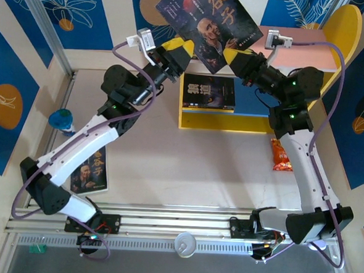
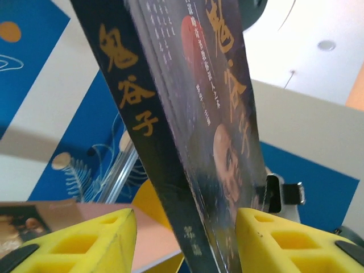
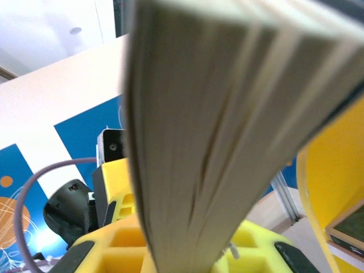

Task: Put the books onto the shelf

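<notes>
A dark book with a bearded man (image 1: 207,23) is held in the air over the shelf's left end. My right gripper (image 1: 231,56) is shut on its lower right edge; the page edges (image 3: 216,125) rise from between its yellow pads (image 3: 131,244). My left gripper (image 1: 186,50) stands open around the spine (image 2: 148,131): one pad (image 2: 102,239) is clear of it, the other pad (image 2: 273,239) lies against the cover. The shelf (image 1: 343,29) has a pink upper board (image 1: 301,56). A second book (image 1: 208,92) lies on the lower board. A third book (image 1: 88,171) lies on the table under my left arm.
An orange snack packet (image 1: 281,156) lies beside the right arm. A blue object (image 1: 62,120) stands at the table's left edge, and a white cap (image 1: 185,243) rests on the front rail. Blue patterned panels wall in the back and sides.
</notes>
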Action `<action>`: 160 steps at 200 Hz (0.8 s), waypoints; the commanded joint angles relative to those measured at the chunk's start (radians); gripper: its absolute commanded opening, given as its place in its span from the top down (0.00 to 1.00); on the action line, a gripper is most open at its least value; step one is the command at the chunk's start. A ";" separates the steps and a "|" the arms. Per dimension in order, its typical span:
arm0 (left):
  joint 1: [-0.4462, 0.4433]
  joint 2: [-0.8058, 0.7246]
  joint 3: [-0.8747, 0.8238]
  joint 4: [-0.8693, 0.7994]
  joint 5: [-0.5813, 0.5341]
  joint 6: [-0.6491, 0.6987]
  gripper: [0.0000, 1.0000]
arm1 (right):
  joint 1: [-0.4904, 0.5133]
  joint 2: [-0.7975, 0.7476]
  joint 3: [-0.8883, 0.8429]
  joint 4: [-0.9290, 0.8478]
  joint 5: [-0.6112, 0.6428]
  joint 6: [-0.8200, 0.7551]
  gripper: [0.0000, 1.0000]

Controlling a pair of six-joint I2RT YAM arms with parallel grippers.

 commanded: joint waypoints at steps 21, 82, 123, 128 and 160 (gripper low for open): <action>0.082 -0.111 0.035 -0.439 0.124 0.118 0.48 | -0.045 -0.076 0.015 -0.133 -0.052 -0.159 0.92; 0.254 -0.128 0.157 -0.888 0.303 0.287 0.41 | -0.081 -0.147 -0.005 -0.352 -0.086 -0.315 0.93; 0.330 -0.061 0.178 -0.924 0.591 0.314 0.41 | -0.081 -0.171 -0.044 -0.475 -0.071 -0.395 0.93; 0.333 -0.058 0.175 -0.919 0.617 0.317 0.41 | -0.081 -0.173 -0.046 -0.494 -0.067 -0.407 0.93; 0.336 -0.058 0.149 -0.880 0.752 0.353 0.40 | -0.079 -0.182 -0.049 -0.584 -0.051 -0.466 0.93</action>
